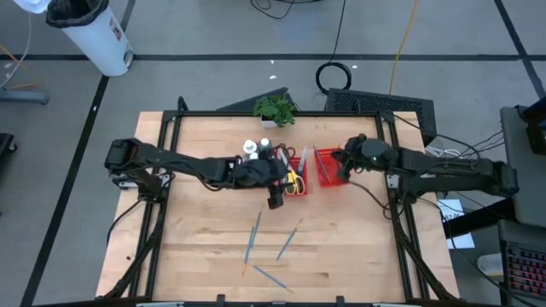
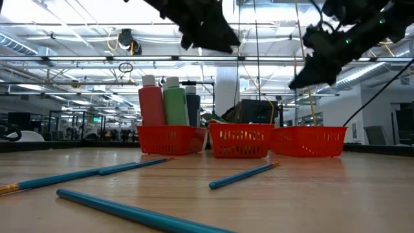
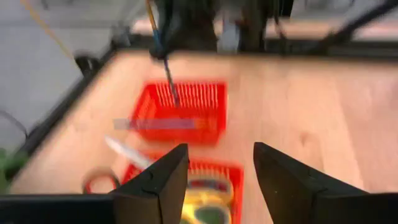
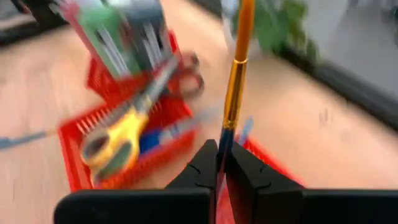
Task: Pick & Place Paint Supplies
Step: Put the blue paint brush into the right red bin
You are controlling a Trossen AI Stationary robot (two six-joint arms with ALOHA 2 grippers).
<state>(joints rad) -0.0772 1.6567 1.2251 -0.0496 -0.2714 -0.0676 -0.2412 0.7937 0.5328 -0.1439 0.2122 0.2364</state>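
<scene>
Closest to the low camera, four loose teal brushes [image 2: 136, 213] lie on the wooden table [image 1: 196, 247], well in front of the red mesh tray [image 1: 328, 167].

Right gripper [image 4: 222, 163] hangs over the tray's right-hand compartment, its two dark fingers pressed shut on the shaft of a brush with a gold ferrule [image 4: 235, 81], which stands upright with its lower end inside that compartment.

Left gripper [image 3: 214, 180] hovers over the tray's middle compartment with its fingers parted and nothing between them. Beneath it lie yellow-handled scissors [image 4: 115, 142]. Paint bottles [image 2: 165, 100] stand in the left-hand compartment.

Beyond the tray, a small potted plant [image 1: 275, 109] sits at the table's far edge. Bare wood stretches from the tray toward the near edge, broken only by the loose brushes.
</scene>
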